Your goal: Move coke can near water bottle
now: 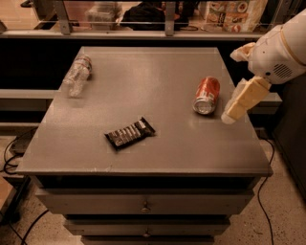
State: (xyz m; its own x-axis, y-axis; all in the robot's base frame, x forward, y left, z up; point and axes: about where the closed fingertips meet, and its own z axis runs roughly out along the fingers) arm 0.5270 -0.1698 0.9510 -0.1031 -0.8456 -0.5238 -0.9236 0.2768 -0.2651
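The coke can (207, 94) lies on its side at the right of the grey table top (143, 86), its silver end facing the front. The water bottle (76, 75) lies on its side at the far left of the table, well apart from the can. My gripper (232, 86) comes in from the right edge, just right of the can and a little above the table. It is open and empty, with one cream finger (243, 99) low beside the can and the other (241, 50) higher behind it.
A flat dark candy bar wrapper (130, 133) lies at the front centre of the table. Drawers (143, 206) sit below the table top. A shelf with packaged goods (229, 9) runs along the back. Cables lie on the floor at left (12, 153).
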